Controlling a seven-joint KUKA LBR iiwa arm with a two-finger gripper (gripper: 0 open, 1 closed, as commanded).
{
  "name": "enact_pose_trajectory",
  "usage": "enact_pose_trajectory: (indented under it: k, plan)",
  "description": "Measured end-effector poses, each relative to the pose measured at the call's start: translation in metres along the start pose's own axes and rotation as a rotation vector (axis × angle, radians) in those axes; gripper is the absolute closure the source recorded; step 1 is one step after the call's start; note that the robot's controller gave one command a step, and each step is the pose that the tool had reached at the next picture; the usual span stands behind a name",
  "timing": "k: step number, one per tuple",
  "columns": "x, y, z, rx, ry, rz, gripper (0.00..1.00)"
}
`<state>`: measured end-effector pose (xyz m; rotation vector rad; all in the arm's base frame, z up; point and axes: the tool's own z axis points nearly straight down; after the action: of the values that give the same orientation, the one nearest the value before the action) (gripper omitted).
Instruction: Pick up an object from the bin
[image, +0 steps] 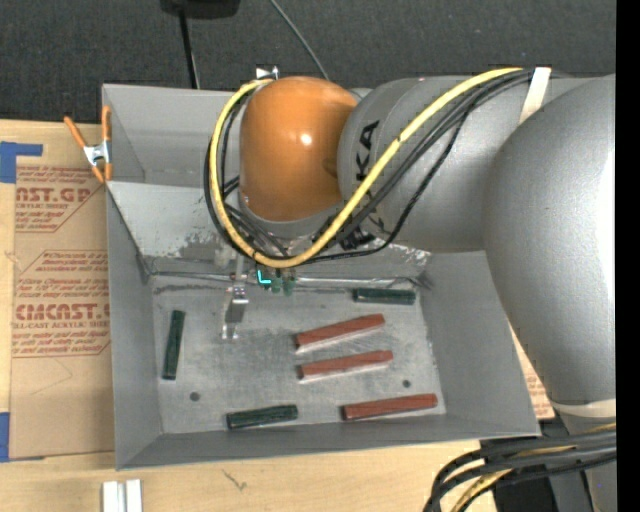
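My gripper (234, 318) hangs low over the bin floor in the back middle, under the arm's orange cover. Nothing shows in it. To its right lies a red-brown bar (340, 333), slightly slanted, with a second red-brown bar (345, 366) just in front of that. A dark green bar (173, 345) lies to the gripper's left, nearly upright in the view and well apart from it.
A third red-brown bar (390, 407) and a dark green bar (262, 417) lie near the front wall. Another dark green bar (383, 296) rests by the back wall on the right. The arm covers the bin's back right.
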<state>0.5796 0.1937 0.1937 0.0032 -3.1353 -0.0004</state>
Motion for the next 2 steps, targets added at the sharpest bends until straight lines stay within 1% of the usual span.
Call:
enact_pose_trajectory:
  k: [1,2]
  plan:
    - [-0.002,-0.001,-0.005,-0.001,-0.008,0.001,0.00]
    - [-0.001,0.007,0.019,-0.001,-0.014,-0.075,0.00]
